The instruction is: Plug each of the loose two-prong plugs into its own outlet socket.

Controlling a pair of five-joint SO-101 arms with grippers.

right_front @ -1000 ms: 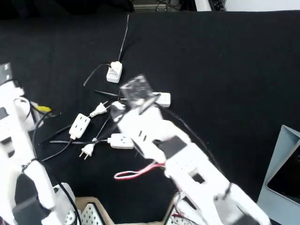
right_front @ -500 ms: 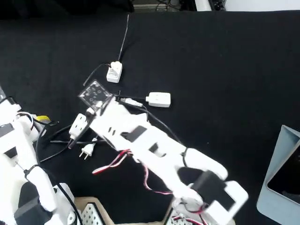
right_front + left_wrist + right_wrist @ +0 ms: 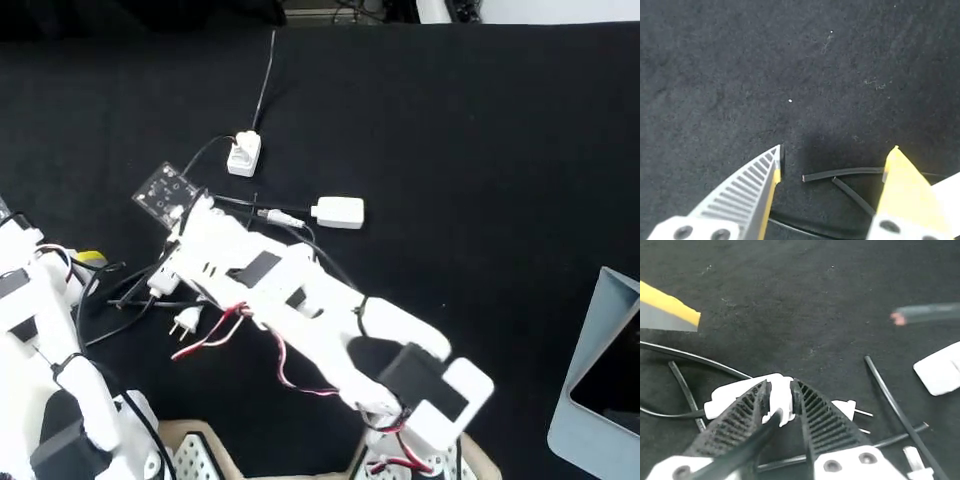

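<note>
While your right gripper (image 3: 780, 387) pinches the white two-prong plug (image 3: 732, 392) by its body among black cables, your left gripper (image 3: 836, 151) hangs spread over black cable ends (image 3: 842, 173).

The right arm (image 3: 300, 295) stretches from its base at the near edge diagonally out to the far left, folded at the elbow and lying low, with red and white wires looped beside its forearm. Its gripper (image 3: 780, 390) has the two ribbed fingers (image 3: 815, 412) pressed against a white plug (image 3: 735, 392) held between them. The left arm (image 3: 45, 340) stands along the left edge. Its gripper (image 3: 837, 157) points down with jaws spread wide, a grey ribbed finger (image 3: 747, 185) on one side and a yellow finger (image 3: 902, 185) on the other.
</note>
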